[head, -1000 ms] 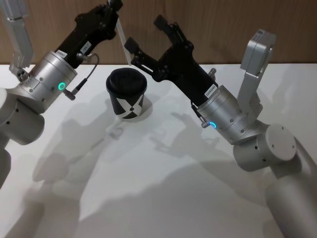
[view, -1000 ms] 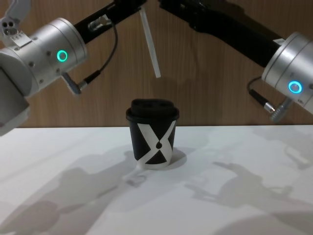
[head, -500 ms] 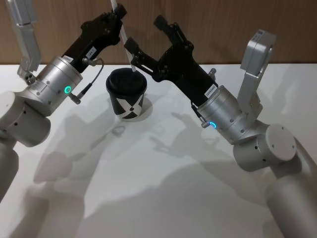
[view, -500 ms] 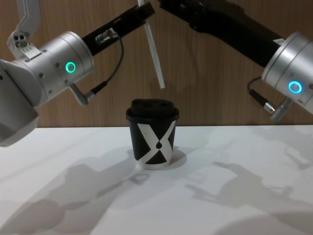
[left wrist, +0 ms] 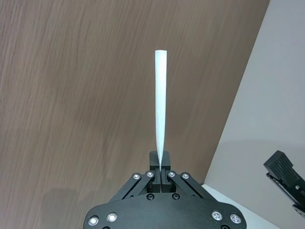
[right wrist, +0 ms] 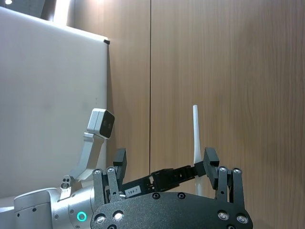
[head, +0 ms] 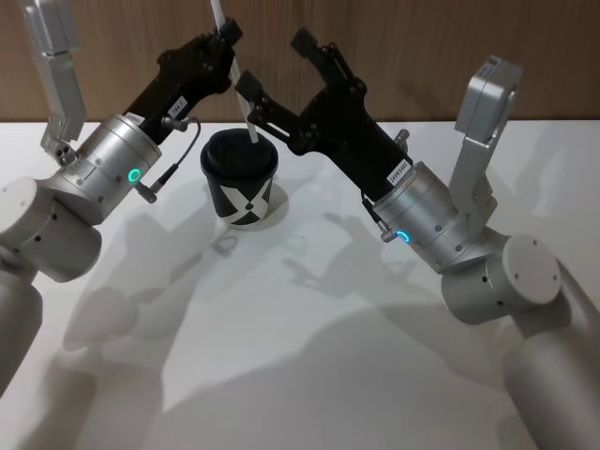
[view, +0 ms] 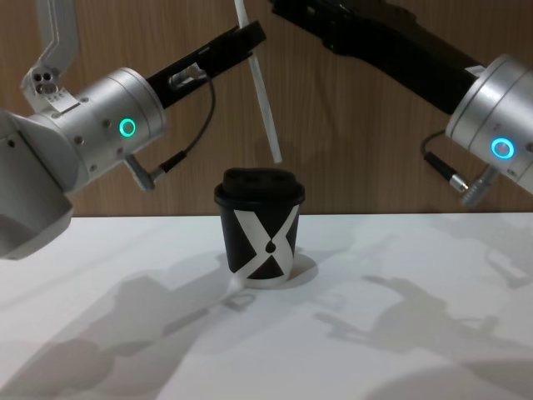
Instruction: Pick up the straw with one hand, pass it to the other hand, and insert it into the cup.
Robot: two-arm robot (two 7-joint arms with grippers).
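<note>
With straw [view: 264,92] pinched tilted in left gripper [head: 225,42] above cup [view: 260,225], right gripper [head: 281,84] released nearby, likely to miss lid hole.

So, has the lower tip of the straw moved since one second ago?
Yes. In the chest view the straw, held by the left end effector, has its tip lower and further right, closer above the cup lid, which stayed put.

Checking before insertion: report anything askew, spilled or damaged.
Nothing spilled or damaged. The straw, pinched in the left gripper, hangs tilted, its lower end above the cup lid, not in. The right gripper is open beside it.
</note>
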